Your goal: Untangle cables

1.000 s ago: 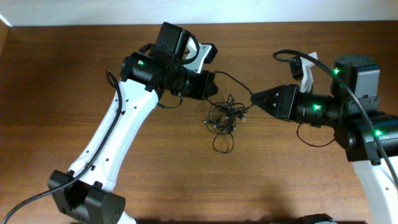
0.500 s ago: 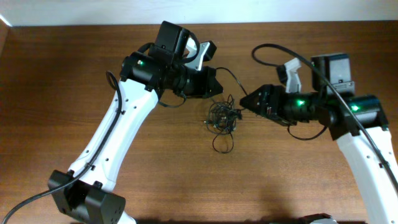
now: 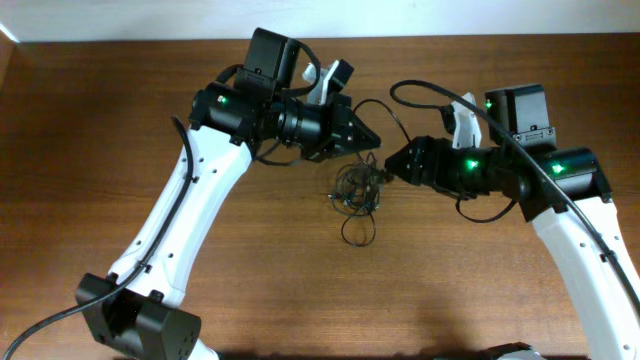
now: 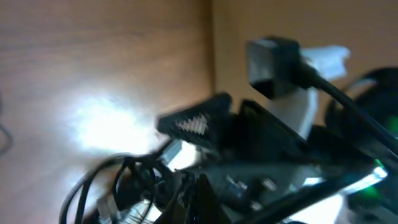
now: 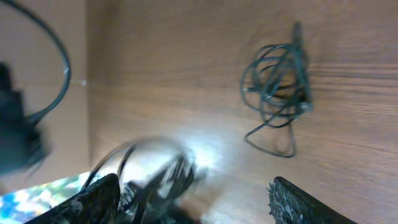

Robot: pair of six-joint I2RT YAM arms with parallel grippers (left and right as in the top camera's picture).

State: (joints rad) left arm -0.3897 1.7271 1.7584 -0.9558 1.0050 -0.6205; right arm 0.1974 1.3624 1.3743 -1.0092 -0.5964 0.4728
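Note:
The cables (image 3: 356,190) lie as a small black knotted bundle at mid-table, with one loose loop (image 3: 358,232) trailing toward the front. My left gripper (image 3: 372,135) is shut high above the bundle's far side, and a thin strand (image 3: 371,158) drops from its tip into the tangle. In the left wrist view, blurred cord loops (image 4: 134,180) gather at the shut tip (image 4: 200,190). My right gripper (image 3: 392,164) is open beside the bundle's right edge. Its wrist view shows the fingers (image 5: 93,200) spread wide around a blurred strand (image 5: 158,174), and the bundle (image 5: 277,87) farther off.
Bare wooden table (image 3: 480,290) surrounds the bundle. Thick black arm cables (image 3: 420,90) arc above the right arm. The two gripper tips are very near each other over the bundle. A pale wall (image 3: 100,15) borders the far edge.
My right gripper has moved down and gone from shut to open, letting go of the strand it held. The left gripper tip has shifted a little right and up.

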